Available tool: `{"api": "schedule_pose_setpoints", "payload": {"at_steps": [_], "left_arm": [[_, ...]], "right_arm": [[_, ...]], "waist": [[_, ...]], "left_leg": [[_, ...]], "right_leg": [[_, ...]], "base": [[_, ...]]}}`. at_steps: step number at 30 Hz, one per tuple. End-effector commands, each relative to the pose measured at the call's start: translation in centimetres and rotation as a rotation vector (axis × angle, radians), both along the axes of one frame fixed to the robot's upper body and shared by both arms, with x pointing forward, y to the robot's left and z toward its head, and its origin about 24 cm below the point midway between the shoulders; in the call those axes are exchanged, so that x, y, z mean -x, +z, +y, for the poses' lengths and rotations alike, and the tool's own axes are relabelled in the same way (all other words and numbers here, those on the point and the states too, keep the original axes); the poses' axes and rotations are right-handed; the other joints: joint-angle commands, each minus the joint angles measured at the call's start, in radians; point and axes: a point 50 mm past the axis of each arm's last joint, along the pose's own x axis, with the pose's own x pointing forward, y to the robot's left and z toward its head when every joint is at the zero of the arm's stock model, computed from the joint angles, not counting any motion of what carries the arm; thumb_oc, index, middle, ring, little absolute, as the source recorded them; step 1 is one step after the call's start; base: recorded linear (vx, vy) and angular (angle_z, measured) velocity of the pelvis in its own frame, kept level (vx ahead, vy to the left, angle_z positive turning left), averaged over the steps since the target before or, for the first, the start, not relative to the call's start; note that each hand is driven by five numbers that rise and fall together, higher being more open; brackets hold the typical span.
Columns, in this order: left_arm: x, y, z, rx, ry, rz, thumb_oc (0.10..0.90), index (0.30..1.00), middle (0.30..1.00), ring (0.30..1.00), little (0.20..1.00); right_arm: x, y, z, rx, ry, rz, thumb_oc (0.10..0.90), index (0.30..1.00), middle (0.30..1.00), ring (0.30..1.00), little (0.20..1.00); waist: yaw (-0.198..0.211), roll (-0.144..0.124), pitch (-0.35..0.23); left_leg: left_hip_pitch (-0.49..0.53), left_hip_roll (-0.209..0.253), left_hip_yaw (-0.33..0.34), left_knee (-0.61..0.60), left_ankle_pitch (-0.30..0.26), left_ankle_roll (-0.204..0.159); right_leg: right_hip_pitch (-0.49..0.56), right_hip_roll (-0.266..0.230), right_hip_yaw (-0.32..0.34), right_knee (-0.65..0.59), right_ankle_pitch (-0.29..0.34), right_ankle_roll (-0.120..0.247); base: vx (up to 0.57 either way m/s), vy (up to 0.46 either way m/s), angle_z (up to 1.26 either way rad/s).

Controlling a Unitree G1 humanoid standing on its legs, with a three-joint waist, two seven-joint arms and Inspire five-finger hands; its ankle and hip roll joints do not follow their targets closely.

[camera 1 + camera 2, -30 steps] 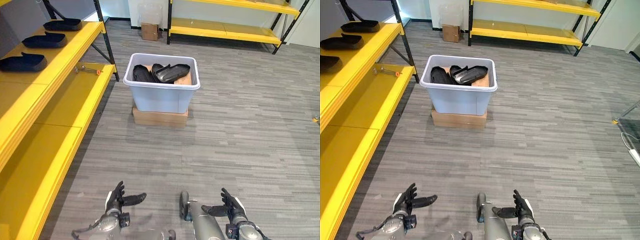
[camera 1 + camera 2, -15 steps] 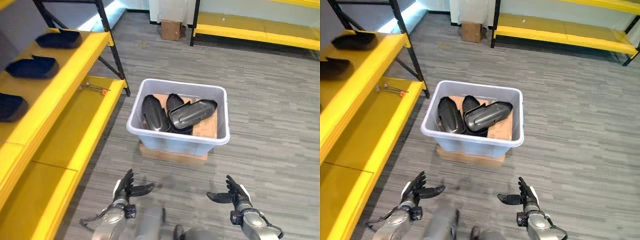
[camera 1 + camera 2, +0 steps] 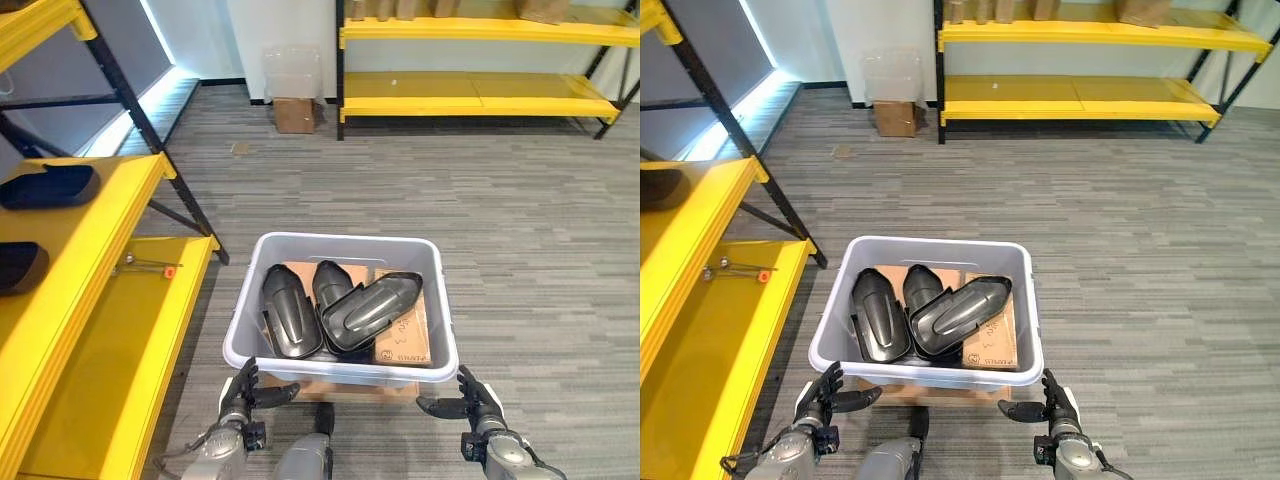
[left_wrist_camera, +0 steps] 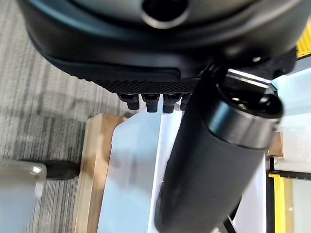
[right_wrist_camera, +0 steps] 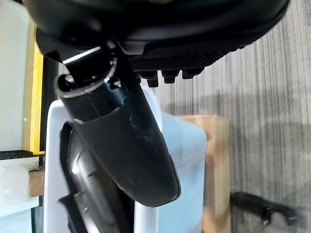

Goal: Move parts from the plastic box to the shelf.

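The black parts (image 3: 340, 310) lie piled in the plastic box (image 3: 340, 365), leaning on each other over a flat sheet of cardboard (image 3: 405, 340). No part has been picked up yet. The box sits on a low cardboard carton (image 3: 930, 392) on the grey floor (image 3: 520, 230), which lifts it a bit so the hands need not reach so low.

The left hand (image 3: 243, 392) and the right hand (image 3: 470, 400) hang low at the near side of the box, one by each near corner. Both have straight, spread fingers and thumbs pointing inward, and they hold nothing. They look ready to go into the box.

The yellow shelf (image 3: 95, 260) stands to the left, just beside the box, so the carry will be short. Three black parts (image 3: 45, 187) already rest on its upper level. A small tool with an orange tip (image 3: 150, 266) lies on the lower level. More yellow racks (image 3: 470, 90) stand far off, with a small carton (image 3: 293, 114) on the floor nearby.
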Motion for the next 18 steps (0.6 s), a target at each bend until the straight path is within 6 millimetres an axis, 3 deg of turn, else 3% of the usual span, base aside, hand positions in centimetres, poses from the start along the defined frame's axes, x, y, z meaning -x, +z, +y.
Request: {"api": "schedule_pose_setpoints", "payload": {"at_steps": [1, 8, 9, 10, 11, 13, 14, 17, 18], "left_arm": [[-2.0, 3.7, 1.3, -0.084, -0.044, -0.202, 0.900, 1.000, 1.000, 1.000, 1.000], [-1.6, 3.5, 1.4, -0.085, -0.056, -0.190, 0.900, 1.000, 1.000, 1.000, 1.000], [-1.6, 3.6, 1.3, -0.084, -0.059, -0.193, 0.900, 1.000, 1.000, 1.000, 1.000], [-1.8, 3.6, 1.3, -0.091, -0.065, -0.193, 0.900, 1.000, 1.000, 1.000, 1.000], [-2.2, 4.2, 1.5, -0.099, -0.059, -0.222, 0.900, 1.000, 1.000, 1.000, 1.000], [-2.2, 4.3, 1.6, -0.103, -0.056, -0.224, 0.900, 1.000, 1.000, 1.000, 1.000], [-2.2, 4.3, 1.6, -0.095, -0.039, -0.229, 0.900, 1.000, 1.000, 1.000, 1.000], [-2.2, 4.3, 1.8, -0.084, -0.019, -0.233, 0.900, 1.000, 1.000, 1.000, 1.000], [-2.0, 3.9, 2.1, -0.092, -0.012, -0.213, 0.900, 1.000, 1.000, 1.000, 1.000]], "right_arm": [[-1.5, 2.2, 0.1, 0.006, 0.037, -0.141, 0.900, 1.000, 1.000, 1.000, 1.000], [-1.5, 2.3, 0.0, 0.004, 0.030, -0.144, 0.900, 1.000, 1.000, 1.000, 1.000], [-1.5, 2.3, 0.1, 0.002, 0.029, -0.149, 0.900, 1.000, 1.000, 1.000, 1.000], [-1.7, 2.4, 0.3, -0.001, 0.032, -0.157, 0.900, 1.000, 1.000, 1.000, 1.000], [-2.3, 2.7, 0.8, -0.005, 0.043, -0.181, 0.900, 1.000, 1.000, 1.000, 1.000], [-2.4, 2.8, 0.9, -0.006, 0.045, -0.183, 0.900, 1.000, 1.000, 1.000, 1.000], [-2.4, 2.9, 0.9, 0.000, 0.046, -0.187, 0.900, 1.000, 1.000, 1.000, 1.000], [-2.7, 3.0, 0.8, 0.002, 0.040, -0.195, 0.900, 1.000, 1.000, 1.000, 1.000], [-2.6, 3.0, 0.5, 0.010, 0.039, -0.188, 0.900, 1.000, 1.000, 1.000, 1.000]], "waist": [[0.009, -0.012, -0.060], [0.009, -0.017, -0.073], [0.007, -0.016, -0.073], [0.002, -0.009, -0.057], [-0.013, 0.012, -0.014], [-0.009, 0.020, -0.005], [-0.008, 0.025, -0.001], [-0.016, 0.019, 0.010], [-0.021, 0.001, 0.019]], "left_leg": [[0.029, 0.053, -0.050, -0.034, -0.044, -0.048], [0.036, 0.021, -0.046, 0.042, -0.118, -0.016], [0.044, 0.016, -0.048, 0.044, -0.123, -0.009], [0.077, 0.012, -0.048, 0.032, -0.126, 0.013], [0.116, 0.017, -0.051, 0.005, -0.114, 0.025], [0.136, 0.021, -0.048, -0.005, -0.115, 0.025], [0.163, 0.028, -0.035, -0.017, -0.124, 0.019], [0.188, 0.038, -0.029, -0.019, -0.140, 0.005], [0.195, 0.038, -0.033, 0.001, -0.157, -0.014]], "right_leg": [[-0.084, -0.071, 0.025, -0.053, 0.165, 0.043], [-0.090, -0.114, 0.020, -0.026, 0.228, 0.055], [-0.100, -0.116, 0.025, 0.004, 0.249, 0.054], [-0.173, -0.121, 0.047, 0.143, 0.346, 0.031], [-0.261, -0.094, 0.061, 0.250, 0.395, 0.009], [-0.277, -0.091, 0.045, 0.258, 0.354, 0.006], [-0.311, -0.105, -0.010, 0.202, 0.303, 0.007], [-0.329, -0.110, -0.047, 0.090, 0.287, 0.025], [-0.292, -0.113, -0.063, -0.059, 0.302, 0.046]], "base": [[0.10, 0.169, 0.03], [0.07, 0.111, -0.01], [0.03, 0.133, -0.05], [-0.05, 0.195, -0.15], [-0.07, 0.162, -0.04], [0.02, 0.062, 0.07], [0.09, 0.015, 0.04], [0.08, -0.125, -0.20], [0.11, -0.266, -0.12]]}}
